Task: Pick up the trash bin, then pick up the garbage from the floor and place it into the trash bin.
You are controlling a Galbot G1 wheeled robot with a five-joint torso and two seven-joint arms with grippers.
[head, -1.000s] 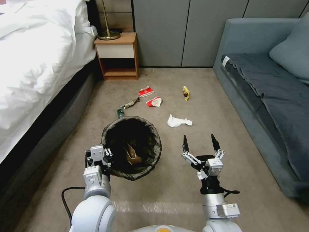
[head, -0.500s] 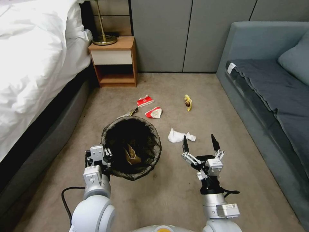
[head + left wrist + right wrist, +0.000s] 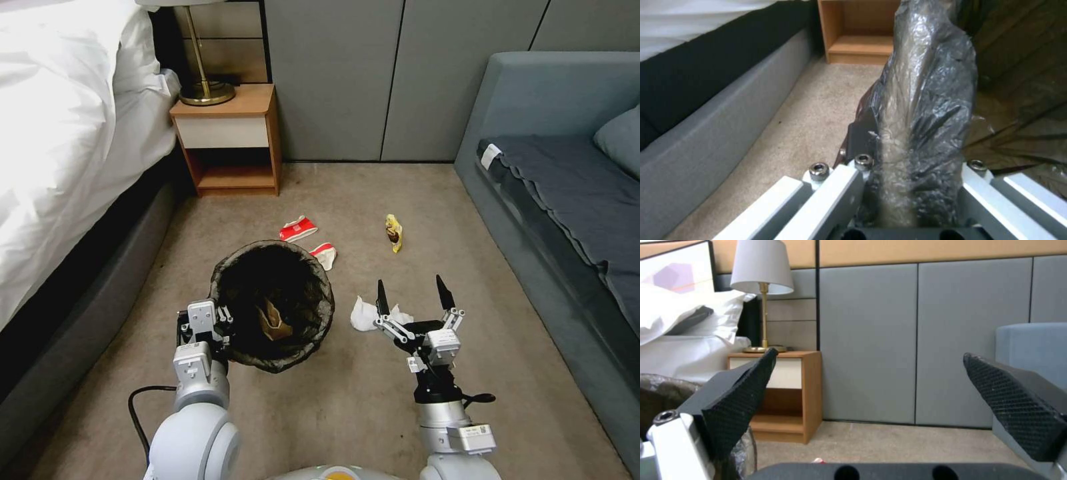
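The trash bin (image 3: 272,305) is held above the beige carpet (image 3: 347,400) by the left gripper (image 3: 212,327), whose fingers are clamped on the near left part of the bag-covered rim. In the left wrist view the crinkly dark bag (image 3: 925,110) over the rim is seen pinched between the 2 white finger links. A tan paper piece (image 3: 272,321) lies inside the bin.

The right gripper (image 3: 412,301) is held over the floor to the right of the bin, with its 2 black fingers spread wide and nothing between them. A crumpled white tissue (image 3: 364,315) lies on the carpet just under and behind its left finger, partly hidden by it.

3 more scraps are seen on the carpet farther away. A red-and-white wrapper (image 3: 298,229) lies beyond the bin, and a second red-and-white wrapper (image 3: 325,254) lies just beside the far rim of the bin. A yellow snack wrapper (image 3: 394,233) lies apart, to the right of these.

A white bed (image 3: 60,160) stands on the left, a wooden nightstand (image 3: 230,141) with a brass lamp (image 3: 203,90) at the wall, and a grey-blue sofa (image 3: 567,193) on the right.
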